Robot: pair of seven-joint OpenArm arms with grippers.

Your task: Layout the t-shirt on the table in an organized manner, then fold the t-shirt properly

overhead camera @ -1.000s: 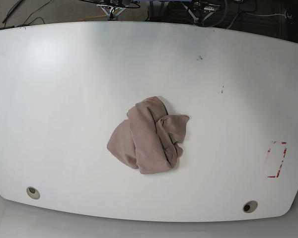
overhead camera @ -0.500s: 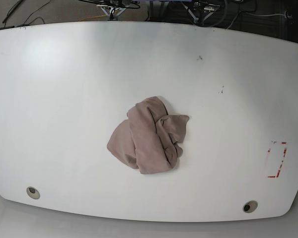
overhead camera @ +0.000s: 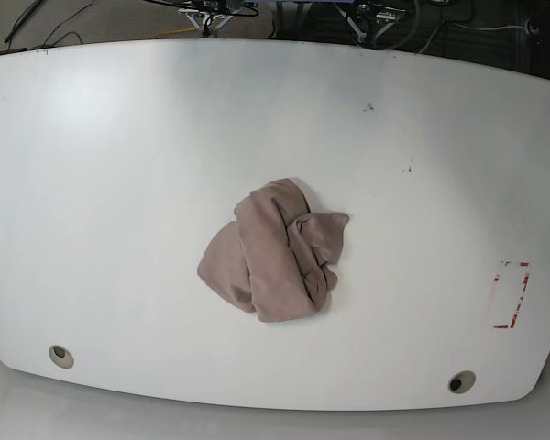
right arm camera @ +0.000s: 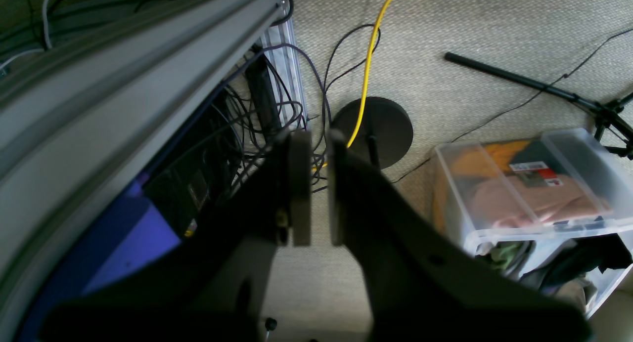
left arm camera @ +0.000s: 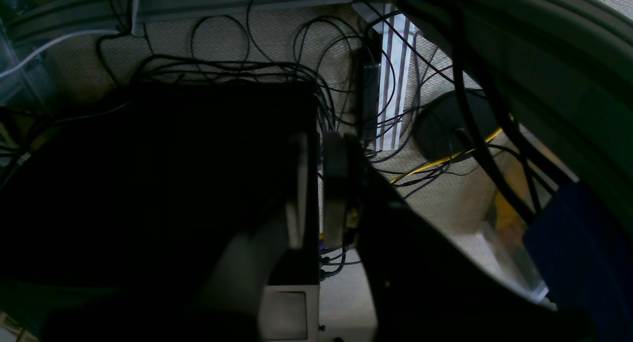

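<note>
A: Where is the t-shirt point(overhead camera: 273, 261)?
B: Crumpled in a heap mid-table point(overhead camera: 119, 183), nearer the front edge; nothing touches it.
A: And the grippers?
B: Left gripper point(left arm camera: 316, 189) and right gripper point(right arm camera: 316, 184) hang off the table over cabled floor; jaws nearly together, holding nothing.

left gripper point(left arm camera: 316, 184): black body, two flat narrow fingers, one grey-faced, the other with a pale pad and small yellowish fitting | right gripper point(right arm camera: 319, 184): black angular body, two flat grey-faced fingers, a small round screw head near its base
</note>
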